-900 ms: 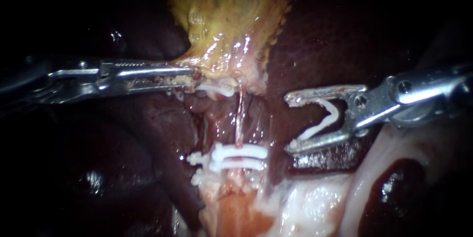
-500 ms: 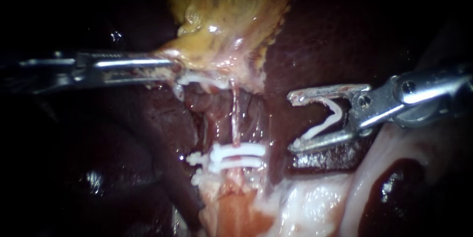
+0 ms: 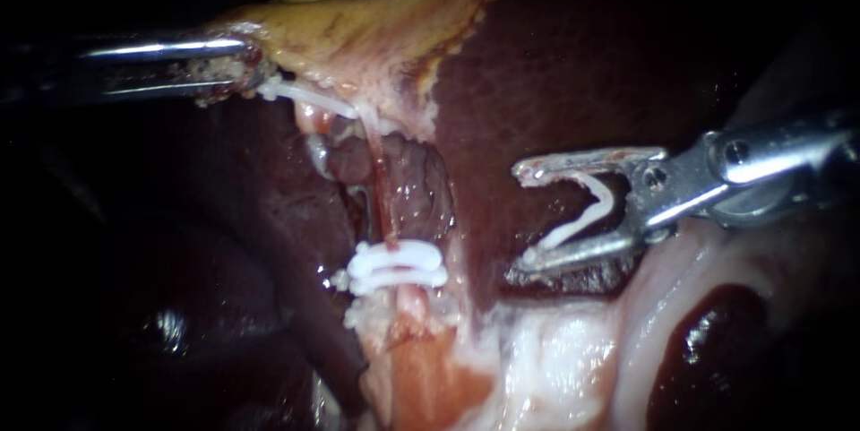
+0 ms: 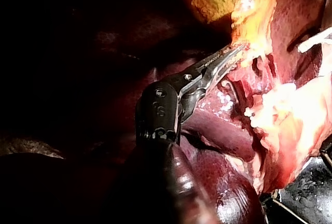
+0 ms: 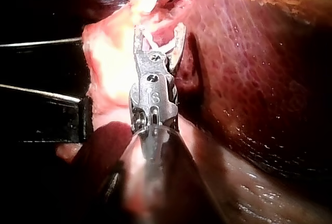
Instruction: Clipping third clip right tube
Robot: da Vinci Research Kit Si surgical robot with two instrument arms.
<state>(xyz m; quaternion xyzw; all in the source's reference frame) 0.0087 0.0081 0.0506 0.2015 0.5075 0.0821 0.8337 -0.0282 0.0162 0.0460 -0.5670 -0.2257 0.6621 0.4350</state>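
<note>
Liver (image 3: 573, 55) bkgd; R instrument (image 3: 524, 216) claw wide on horiz. clip (image 3: 591, 211), mouth leftward; L instrument (image 3: 237, 64) claw tight on gallbladder (image 3: 358, 28).

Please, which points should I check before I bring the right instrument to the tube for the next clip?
1. Clip loaded: ok; the loaded clip sits open in the right instrument.
2. Tube exposed: ok; the tube shows bare between the upper clip and the two lower clips.
3. Traction: ok; the left instrument grips the gallbladder edge.
4. Clip around tube: not ok; it is beside the tube, apart, over the liver.
5. Behind the tube: cannot tell.
</note>
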